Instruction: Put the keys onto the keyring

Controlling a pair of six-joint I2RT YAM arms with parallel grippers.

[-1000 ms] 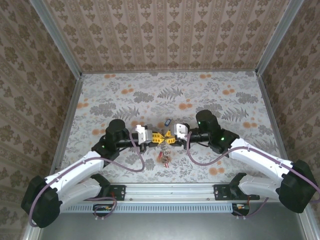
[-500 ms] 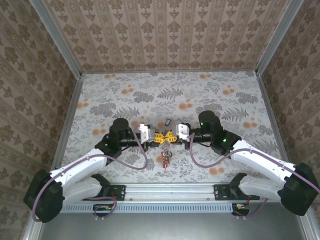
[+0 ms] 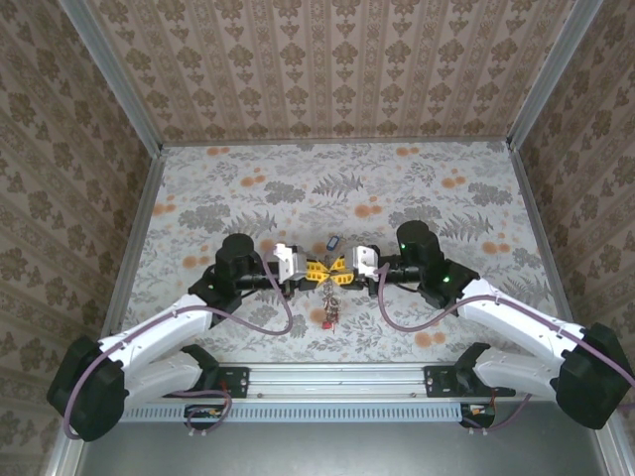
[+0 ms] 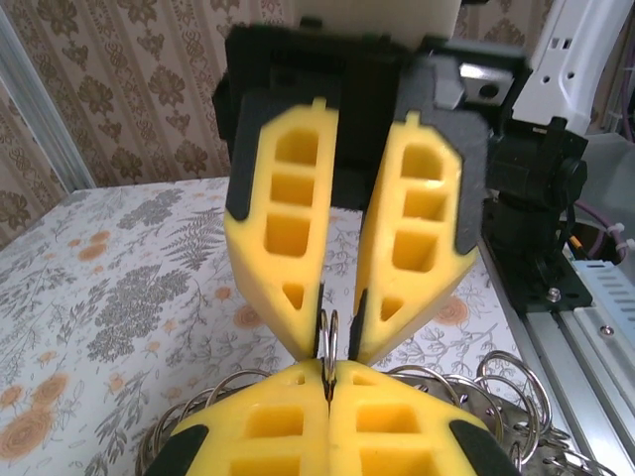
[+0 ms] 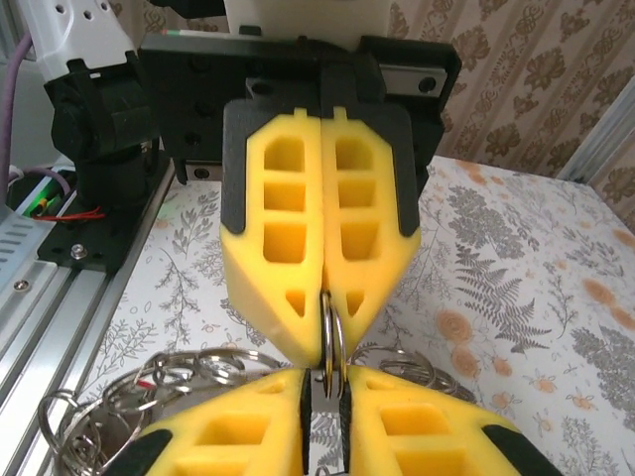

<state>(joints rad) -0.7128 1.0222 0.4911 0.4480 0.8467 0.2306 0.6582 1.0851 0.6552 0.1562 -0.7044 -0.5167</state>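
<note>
Upright keyring (image 5: pixel 331 339), keys (image 3: pixel 327 313) beneath

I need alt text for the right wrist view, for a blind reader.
Two yellow-fingered tools meet tip to tip on a thin metal split ring: the left tool, above, is shut on it, and the right tool, below, stands nearly closed around it. A bunch of metal rings is at lower left, the floral table behind.
</note>
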